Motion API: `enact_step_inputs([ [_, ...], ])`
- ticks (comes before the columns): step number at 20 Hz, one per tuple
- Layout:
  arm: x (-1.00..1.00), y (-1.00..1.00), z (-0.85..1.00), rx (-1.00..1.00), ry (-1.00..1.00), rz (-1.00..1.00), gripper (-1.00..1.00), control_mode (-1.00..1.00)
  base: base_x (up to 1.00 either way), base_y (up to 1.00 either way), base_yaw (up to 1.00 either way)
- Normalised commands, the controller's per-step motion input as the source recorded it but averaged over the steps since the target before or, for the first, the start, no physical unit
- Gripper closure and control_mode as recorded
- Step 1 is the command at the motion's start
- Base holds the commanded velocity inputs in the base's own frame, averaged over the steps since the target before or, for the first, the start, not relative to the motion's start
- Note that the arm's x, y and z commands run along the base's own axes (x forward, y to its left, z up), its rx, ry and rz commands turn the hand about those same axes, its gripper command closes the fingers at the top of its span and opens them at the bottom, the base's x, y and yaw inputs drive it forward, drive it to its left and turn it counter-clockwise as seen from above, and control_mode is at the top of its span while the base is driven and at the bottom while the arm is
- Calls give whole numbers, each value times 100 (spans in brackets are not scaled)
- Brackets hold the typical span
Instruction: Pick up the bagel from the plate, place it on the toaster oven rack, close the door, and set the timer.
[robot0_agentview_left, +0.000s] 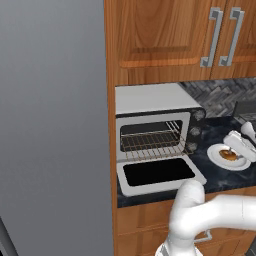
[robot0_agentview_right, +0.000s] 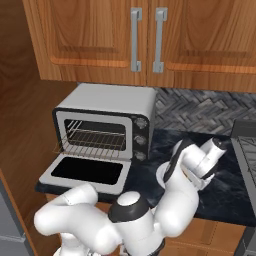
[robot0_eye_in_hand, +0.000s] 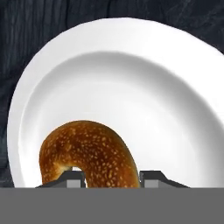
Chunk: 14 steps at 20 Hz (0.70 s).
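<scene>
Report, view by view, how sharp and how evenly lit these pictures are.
Left base view: flat, even light; the toaster oven is crisp, the bagel small and soft-edged. Right base view: equally even, no glare on the door glass. Hand view: close and slightly blurred; soft shading rings the plate, no hard shadows.

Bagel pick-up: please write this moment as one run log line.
claw: shut on bagel | bagel: on plate | door: open
</scene>
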Motion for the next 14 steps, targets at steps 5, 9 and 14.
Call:
enact_step_inputs([
  [5, -34, 4, 33, 0, -8, 0, 100, -100, 0, 0, 0],
  [9, -21, 31, 49, 0, -11, 0, 100, -100, 0, 0, 0],
  [14, -8, 54, 56, 0, -13, 0, 100, -100, 0, 0, 0],
])
